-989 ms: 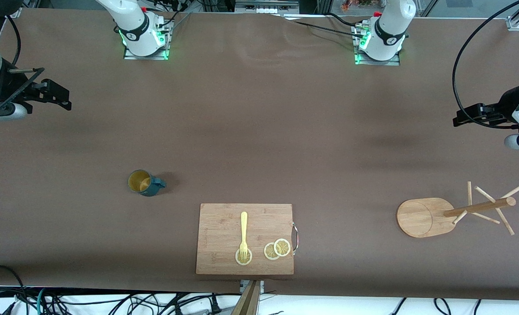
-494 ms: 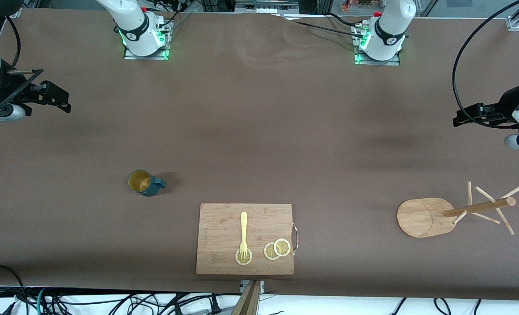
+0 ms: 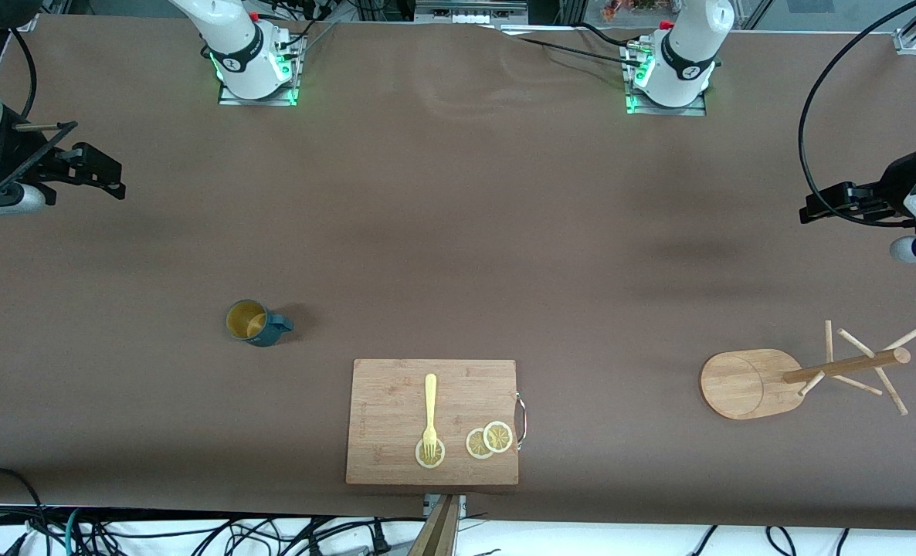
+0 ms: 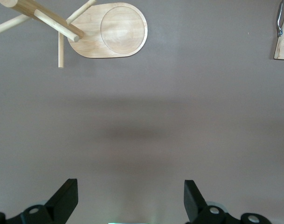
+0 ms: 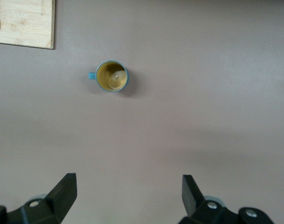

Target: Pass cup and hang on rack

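Teal outside and mustard inside, the cup (image 3: 256, 322) stands upright on the brown table (image 3: 458, 232) toward the right arm's end, and I see the bamboo rack (image 3: 751, 384) standing toward the left arm's end. My right gripper (image 5: 128, 196) hangs with jaws spread over bare table, well apart from the cup. My left gripper (image 4: 130, 198) waits likewise, spread wide and holding nothing, over bare table near the rack.

We see a matt brown surface (image 3: 458, 232), faintly rippled like cloth. The cup (image 3: 256, 322) looks glazed, teal outside, mustard inside. The rack (image 3: 751, 383) and cutting board (image 3: 396, 401) are pale, smooth bamboo; the board's handle (image 3: 521, 419) is shiny metal.
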